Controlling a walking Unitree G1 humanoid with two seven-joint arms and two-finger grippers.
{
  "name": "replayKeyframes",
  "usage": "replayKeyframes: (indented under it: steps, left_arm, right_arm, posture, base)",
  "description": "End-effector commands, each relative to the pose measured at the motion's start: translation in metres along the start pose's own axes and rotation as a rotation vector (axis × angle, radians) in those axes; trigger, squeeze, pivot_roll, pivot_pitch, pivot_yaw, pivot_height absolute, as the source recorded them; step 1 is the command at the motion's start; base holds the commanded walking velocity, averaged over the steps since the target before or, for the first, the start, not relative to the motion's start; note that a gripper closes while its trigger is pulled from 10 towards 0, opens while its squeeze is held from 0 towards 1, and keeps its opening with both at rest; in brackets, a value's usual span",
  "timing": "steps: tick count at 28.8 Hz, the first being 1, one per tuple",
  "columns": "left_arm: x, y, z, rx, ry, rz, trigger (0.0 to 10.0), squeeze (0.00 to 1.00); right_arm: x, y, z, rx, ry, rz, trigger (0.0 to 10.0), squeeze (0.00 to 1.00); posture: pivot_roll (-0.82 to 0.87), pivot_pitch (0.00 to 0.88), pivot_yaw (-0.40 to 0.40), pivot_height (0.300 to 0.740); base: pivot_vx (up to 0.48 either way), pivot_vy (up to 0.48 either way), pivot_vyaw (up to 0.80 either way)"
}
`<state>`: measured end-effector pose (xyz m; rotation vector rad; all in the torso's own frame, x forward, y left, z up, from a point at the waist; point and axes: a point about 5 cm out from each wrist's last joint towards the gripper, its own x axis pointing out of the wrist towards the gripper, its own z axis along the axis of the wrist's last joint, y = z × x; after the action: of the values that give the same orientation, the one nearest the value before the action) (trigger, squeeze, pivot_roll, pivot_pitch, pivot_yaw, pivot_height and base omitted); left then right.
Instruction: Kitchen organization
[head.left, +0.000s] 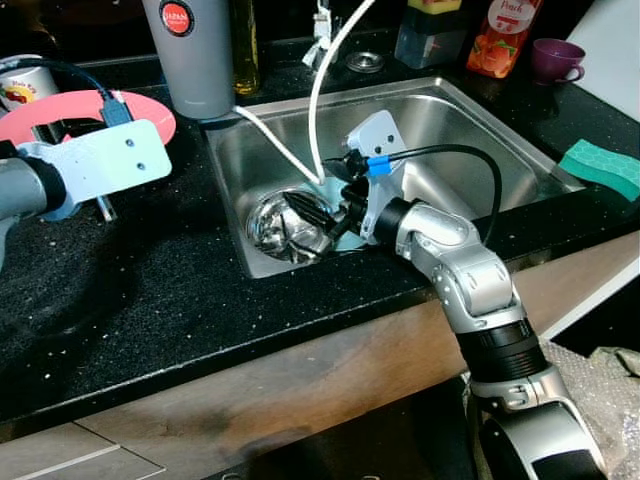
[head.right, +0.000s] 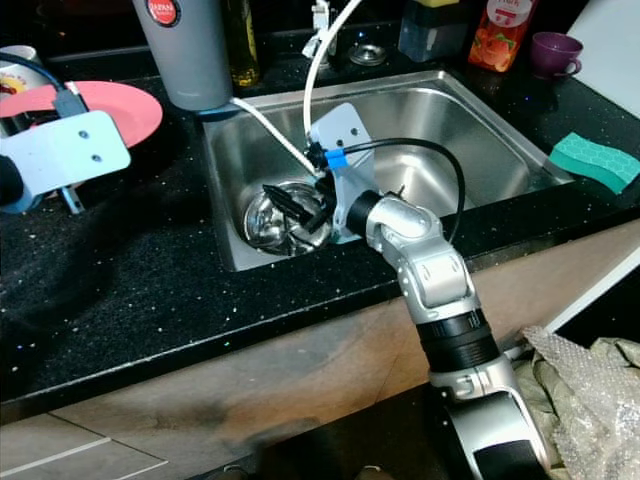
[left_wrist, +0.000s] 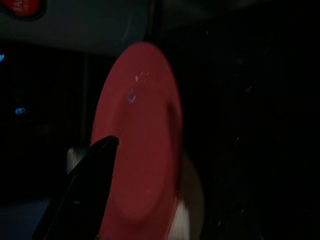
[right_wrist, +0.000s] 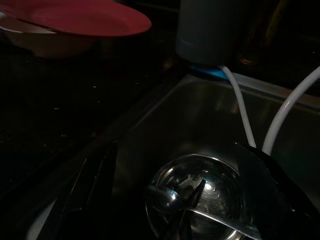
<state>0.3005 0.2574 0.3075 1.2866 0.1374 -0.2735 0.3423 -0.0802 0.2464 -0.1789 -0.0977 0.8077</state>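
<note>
Pincer (head.left: 318, 212) (right) seemingly over bowl (head.left: 285, 225).

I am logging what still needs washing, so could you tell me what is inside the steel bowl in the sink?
The steel bowl holds a metal spoon. The right gripper reaches over the bowl's rim, open, hiding part of the inside.

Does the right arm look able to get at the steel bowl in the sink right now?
Probably yes: the right gripper is already over the sink, jaws open above the steel bowl; the white hoses hang just behind.
</note>
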Motion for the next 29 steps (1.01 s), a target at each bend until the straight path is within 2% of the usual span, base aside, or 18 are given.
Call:
replayKeyframes:
  steps: [1, 6, 10, 11, 12, 13, 15, 16, 23, 29]
  left_arm:
    - [0.007, -0.013, -0.009, 0.06, 0.043, -0.025, 10.0, 0.0]
    - [0.011, -0.022, -0.015, 0.09, 0.072, -0.014, 10.0, 0.0]
    - [0.013, -0.023, -0.019, 0.086, 0.085, 0.071, 10.0, 0.0]
    - [0.014, -0.022, -0.018, 0.084, 0.068, 0.106, 7.3, 0.0]
    - [0.014, -0.021, -0.018, 0.083, 0.056, 0.13, 7.3, 0.0]
    - [0.015, -0.019, -0.015, 0.079, 0.025, 0.168, 2.3, 0.0]
    - [0.015, -0.018, -0.014, 0.076, 0.01, 0.184, 2.3, 0.0]
    - [0.016, -0.015, -0.011, 0.072, -0.013, 0.211, 0.0, 0.0]
    - [0.015, -0.01, -0.005, 0.078, -0.03, 0.242, 0.0, 0.0]
    - [0.017, -0.016, -0.007, 0.072, -0.023, 0.214, 0.0, 0.0]
  right_arm:
    - [-0.001, 0.001, 0.0, 0.0, -0.006, 0.003, 10.0, 0.0]
    - [-0.001, 0.001, 0.0, 0.001, -0.005, 0.001, 10.0, 0.0]
    - [-0.002, 0.0, -0.001, 0.002, -0.004, -0.001, 10.0, 0.0]
    - [-0.002, 0.0, -0.001, 0.002, -0.003, -0.002, 10.0, 0.0]
    - [-0.002, 0.0, -0.001, 0.001, -0.002, -0.002, 10.0, 0.0]
    - [-0.002, 0.0, -0.001, 0.001, -0.001, -0.001, 10.0, 0.0]
    - [-0.002, 0.0, -0.001, 0.001, -0.001, 0.0, 10.0, 0.0]
    - [-0.002, 0.0, -0.001, 0.001, -0.001, 0.002, 10.0, 0.0]
    - [0.0, 0.001, 0.0, 0.0, -0.003, 0.004, 10.0, 0.0]
    - [0.0, 0.0, 0.0, 0.001, -0.002, 0.002, 10.0, 0.0]
  posture:
    - [0.05, 0.084, -0.019, 0.74]
    - [0.04, 0.088, -0.018, 0.74]
    - [0.04, 0.091, -0.02, 0.74]
    - [0.04, 0.092, -0.022, 0.74]
    - [0.04, 0.092, -0.022, 0.74]
    - [0.04, 0.095, -0.025, 0.74]
    - [0.04, 0.095, -0.025, 0.74]
    - [0.05, 0.095, -0.027, 0.74]
    - [0.05, 0.096, -0.028, 0.74]
    - [0.04, 0.094, -0.021, 0.74]
  base:
    - [0.0, 0.0, 0.0]
    - [0.0, 0.0, 0.0]
    - [0.0, 0.0, 0.0]
    - [0.0, 0.0, 0.0]
    - [0.0, 0.0, 0.0]
    - [0.0, 0.0, 0.0]
    - [0.0, 0.0, 0.0]
    - [0.0, 0.0, 0.0]
    - [0.0, 0.0, 0.0]
    - [0.0, 0.0, 0.0]
